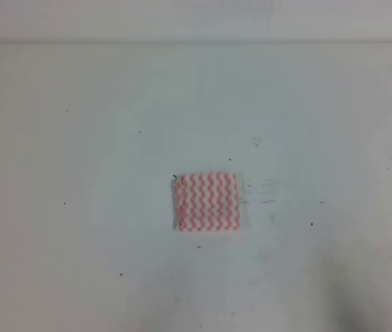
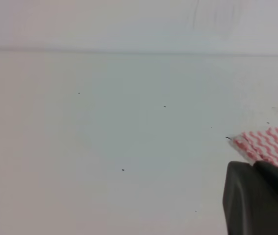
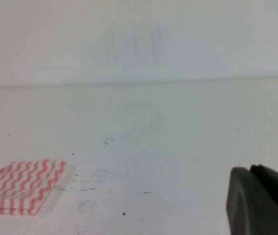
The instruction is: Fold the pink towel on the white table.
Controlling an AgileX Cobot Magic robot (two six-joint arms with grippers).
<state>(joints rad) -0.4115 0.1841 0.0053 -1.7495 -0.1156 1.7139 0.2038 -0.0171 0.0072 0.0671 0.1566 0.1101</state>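
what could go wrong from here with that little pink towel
1. The pink towel already lies as a small, nearly square pad on the white table; another fold might spring open or slide.
2. Its left edge looks uneven, with layers showing in the left wrist view, so a pinch there may catch only the top layer.
3. Both grippers are away from it, so each approach may nudge the light cloth.

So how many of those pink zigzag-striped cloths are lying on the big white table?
1. The small pink-and-white zigzag-striped towel lies flat near the middle of the plain white table, with neither gripper touching it. No other cloth shows in any view, though the table runs past the picture edges.
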